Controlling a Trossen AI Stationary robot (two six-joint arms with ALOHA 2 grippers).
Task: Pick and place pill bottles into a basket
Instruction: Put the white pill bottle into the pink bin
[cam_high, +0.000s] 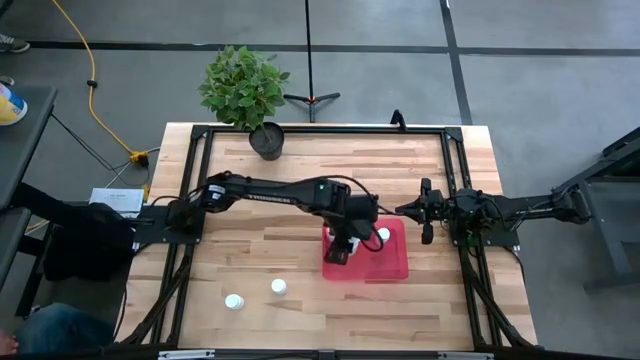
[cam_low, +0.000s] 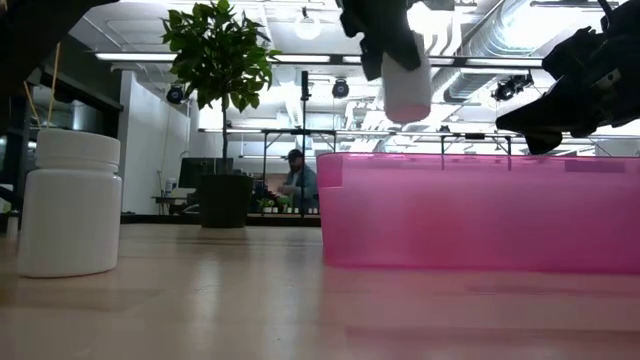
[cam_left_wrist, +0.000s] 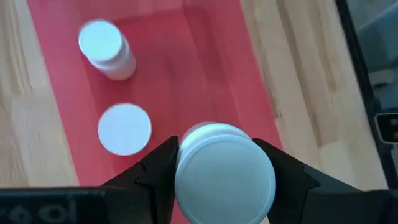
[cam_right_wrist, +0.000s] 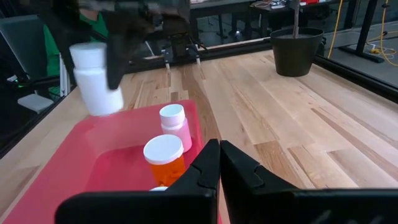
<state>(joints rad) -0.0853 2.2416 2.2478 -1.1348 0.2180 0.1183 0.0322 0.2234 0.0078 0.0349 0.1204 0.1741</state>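
The basket is a translucent red tray (cam_high: 395, 270) right of the table's middle; it also shows in the low view (cam_low: 480, 210). My left gripper (cam_high: 345, 245) is over it, shut on a white pill bottle (cam_low: 405, 75), lifted above the rim. Inside the tray stand a white bottle (cam_right_wrist: 173, 124) and an orange bottle with a white cap (cam_right_wrist: 165, 158); both show from above in the left wrist view (cam_left_wrist: 106, 46) (cam_left_wrist: 124, 127). Two more bottles (cam_high: 233, 300) (cam_high: 278, 287) stand on the table near the front left. My right gripper (cam_right_wrist: 219, 155) is shut and empty at the tray's right side. My left gripper pinches the bottle's upper part, at its white cap (cam_left_wrist: 224, 174), between its two fingers (cam_left_wrist: 158, 171), one on each side. The fingers come from above, pointing down. The bottle hangs roughly upright below them, clear of the tray (cam_right_wrist: 96, 78).
A dark round plant pot (cam_high: 267, 140) with a leafy plant stands at the table's far edge. A black frame runs round the tabletop (cam_high: 320, 128). Bare wood lies between the tray and the two front bottles. A person sits in the room behind (cam_low: 297, 180).
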